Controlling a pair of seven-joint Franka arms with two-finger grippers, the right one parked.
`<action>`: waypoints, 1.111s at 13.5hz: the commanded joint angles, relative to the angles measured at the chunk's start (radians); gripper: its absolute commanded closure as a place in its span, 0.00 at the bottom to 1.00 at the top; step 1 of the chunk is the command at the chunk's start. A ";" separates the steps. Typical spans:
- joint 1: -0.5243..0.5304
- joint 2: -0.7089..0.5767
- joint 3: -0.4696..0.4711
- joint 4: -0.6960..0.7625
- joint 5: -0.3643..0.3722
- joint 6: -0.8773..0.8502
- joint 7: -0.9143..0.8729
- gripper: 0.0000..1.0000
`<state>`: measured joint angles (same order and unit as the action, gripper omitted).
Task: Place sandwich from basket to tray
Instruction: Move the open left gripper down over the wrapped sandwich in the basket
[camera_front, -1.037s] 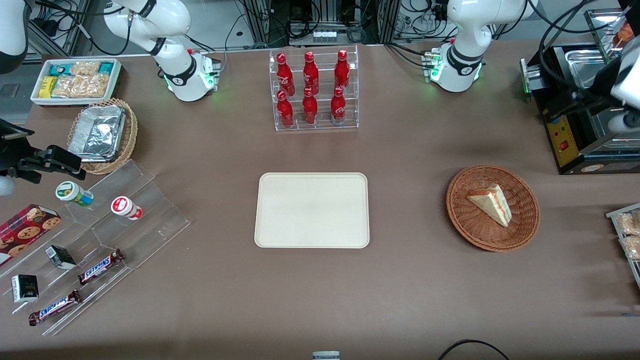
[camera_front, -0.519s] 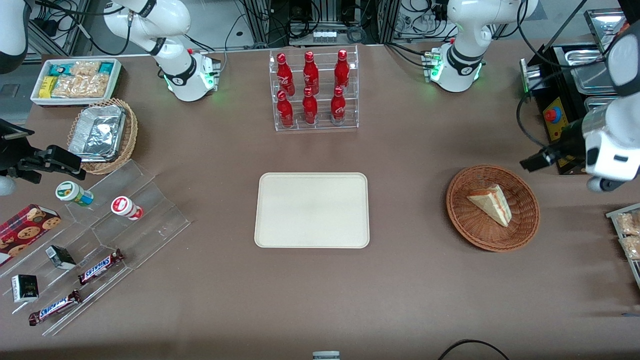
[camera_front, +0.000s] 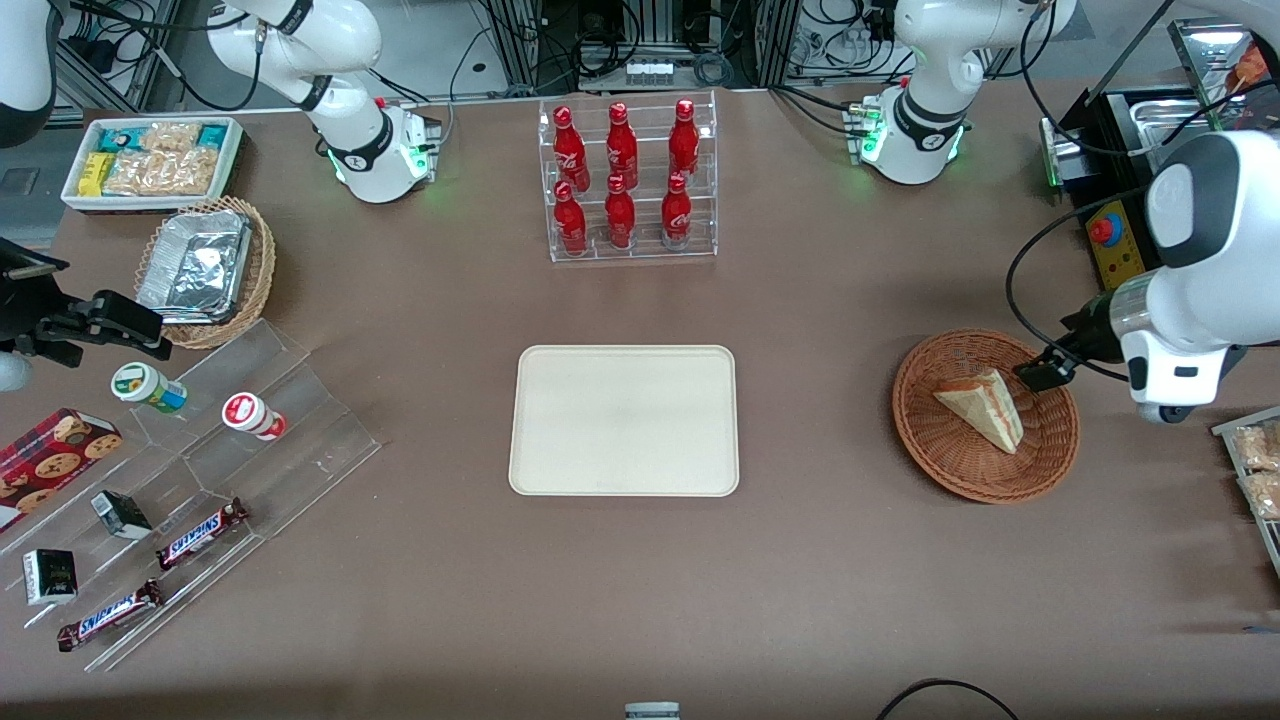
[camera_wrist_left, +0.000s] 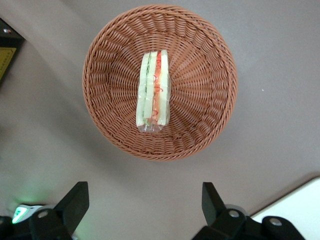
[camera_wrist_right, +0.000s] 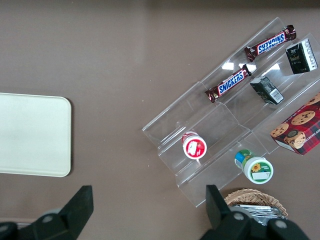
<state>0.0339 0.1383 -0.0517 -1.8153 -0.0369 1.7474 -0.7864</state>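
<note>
The sandwich, a pale wedge with red and green filling, lies in the round reddish-brown wicker basket toward the working arm's end of the table. My left gripper hangs open above the basket's rim, farther from the front camera than the sandwich, with nothing between its fingers. The cream tray lies flat at the table's middle with nothing on it.
A clear rack of red bottles stands farther from the front camera than the tray. A black machine sits near the basket. Snack packets lie at the working arm's table end. A tiered acrylic stand with snacks and a tan foil basket lie toward the parked arm's end.
My left arm has swung down and in from the table's end over the black machine, bringing the gripper to the basket's rim. The sandwich, basket and tray have not moved.
</note>
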 joint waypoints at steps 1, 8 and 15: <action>0.003 -0.026 -0.008 -0.113 0.000 0.116 -0.059 0.00; 0.009 -0.003 -0.008 -0.298 0.038 0.391 -0.093 0.00; 0.021 0.040 -0.005 -0.378 0.095 0.518 -0.093 0.00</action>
<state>0.0426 0.1742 -0.0494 -2.1672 0.0345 2.2190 -0.8598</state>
